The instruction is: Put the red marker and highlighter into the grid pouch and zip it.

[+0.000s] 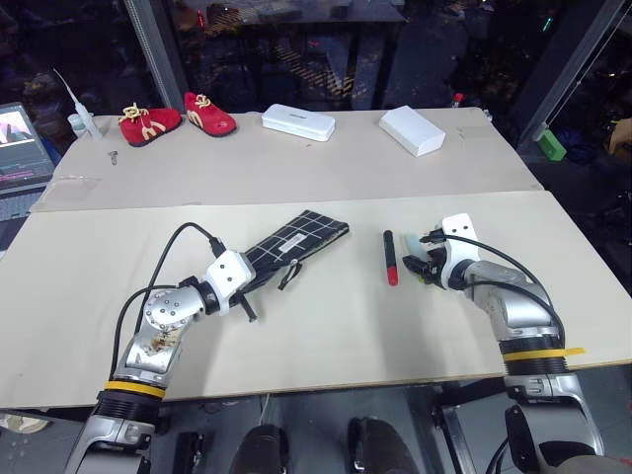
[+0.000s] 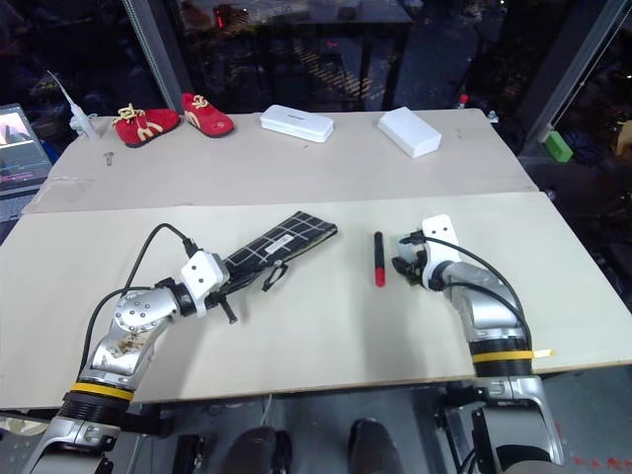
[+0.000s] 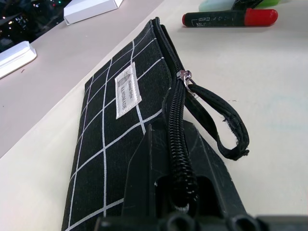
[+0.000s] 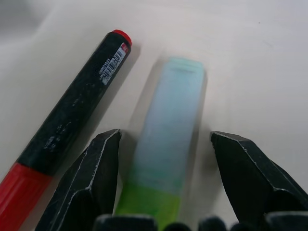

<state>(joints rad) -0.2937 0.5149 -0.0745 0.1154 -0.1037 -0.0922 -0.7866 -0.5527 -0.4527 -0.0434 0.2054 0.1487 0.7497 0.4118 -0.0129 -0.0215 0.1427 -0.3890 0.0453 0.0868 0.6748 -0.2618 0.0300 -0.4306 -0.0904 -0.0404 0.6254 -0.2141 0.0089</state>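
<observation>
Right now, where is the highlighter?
The highlighter lies on the table's right side between the open fingers of the right gripper, just right of the red marker.

On the worktop (image 1: 326, 336) the grid pouch (image 1: 296, 239) lies left of the red marker (image 1: 390, 257); the highlighter (image 4: 166, 144) lies just right of the marker, between the right tool's (image 4: 166, 159) fingers.

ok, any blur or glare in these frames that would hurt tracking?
Right wrist view: the highlighter is smeared, its edges soft, while the red marker beside it reads sharper. Left wrist view: the grid pouch is crisp, label text nearly legible. Head views: even light on the table, soft shadows, dark background with small reflections.
</observation>
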